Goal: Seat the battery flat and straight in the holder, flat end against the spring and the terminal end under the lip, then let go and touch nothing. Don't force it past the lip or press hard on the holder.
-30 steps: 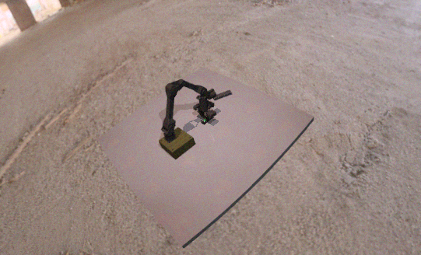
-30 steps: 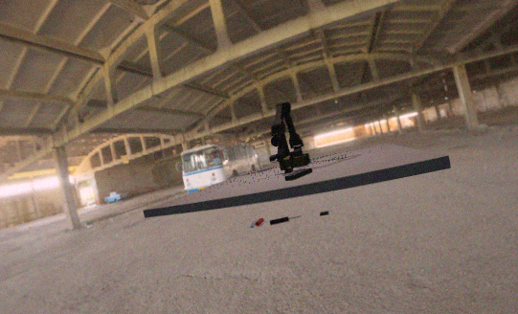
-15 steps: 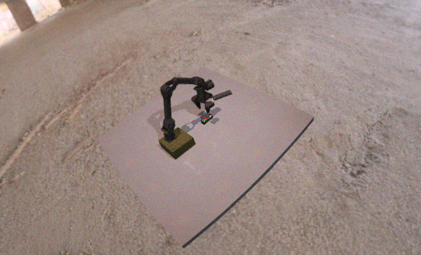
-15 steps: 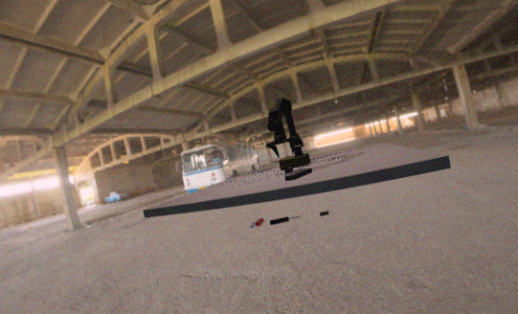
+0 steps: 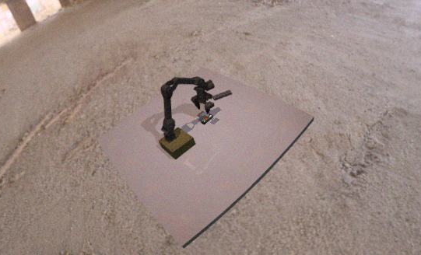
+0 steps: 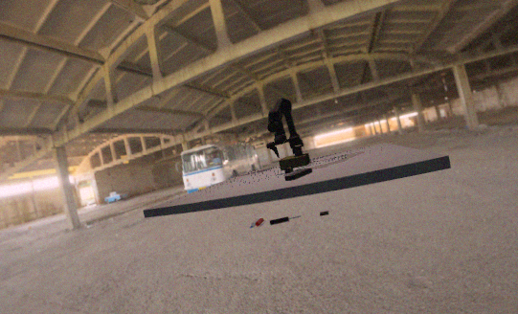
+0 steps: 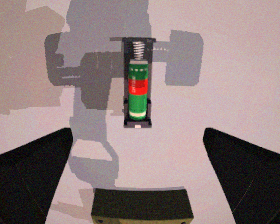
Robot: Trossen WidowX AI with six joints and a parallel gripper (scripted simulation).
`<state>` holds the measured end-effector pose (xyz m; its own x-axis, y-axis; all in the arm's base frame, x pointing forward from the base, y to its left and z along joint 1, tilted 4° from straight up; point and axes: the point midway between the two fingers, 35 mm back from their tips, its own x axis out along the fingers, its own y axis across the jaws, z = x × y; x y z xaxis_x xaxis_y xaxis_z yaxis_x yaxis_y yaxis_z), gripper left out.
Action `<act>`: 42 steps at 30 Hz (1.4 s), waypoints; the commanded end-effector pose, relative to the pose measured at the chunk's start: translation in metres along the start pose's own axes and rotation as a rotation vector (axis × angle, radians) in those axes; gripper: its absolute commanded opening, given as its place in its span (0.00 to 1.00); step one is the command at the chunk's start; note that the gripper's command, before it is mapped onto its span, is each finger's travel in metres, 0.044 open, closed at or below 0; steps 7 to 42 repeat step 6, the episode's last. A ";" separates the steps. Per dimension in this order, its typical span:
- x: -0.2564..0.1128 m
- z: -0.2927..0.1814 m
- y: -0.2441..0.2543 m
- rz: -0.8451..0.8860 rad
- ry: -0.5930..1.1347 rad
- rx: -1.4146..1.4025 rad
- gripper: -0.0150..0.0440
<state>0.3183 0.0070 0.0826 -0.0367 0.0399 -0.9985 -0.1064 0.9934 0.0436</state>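
Note:
The green battery with a red band lies lengthwise in the black holder, in line with it. Its grey flat end meets the coil spring at the top in the wrist view. Its terminal end, with a cream band, is at the lip end at the bottom. Whether the lip covers the terminal, and whether the battery is fully down, I cannot tell. My gripper is open and empty, with its fingers wide apart above the holder, touching neither the holder nor the battery.
The arm's olive base block stands on the pale table, beyond the holder's lip end. Shadows of the arm fall around the holder. In the exterior view, small red and black things show below the table edge.

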 end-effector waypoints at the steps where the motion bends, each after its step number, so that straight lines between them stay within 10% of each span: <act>1: 0.000 0.000 0.000 0.000 0.000 -0.003 1.00; 42: 0.000 0.000 0.000 0.000 0.000 -0.003 1.00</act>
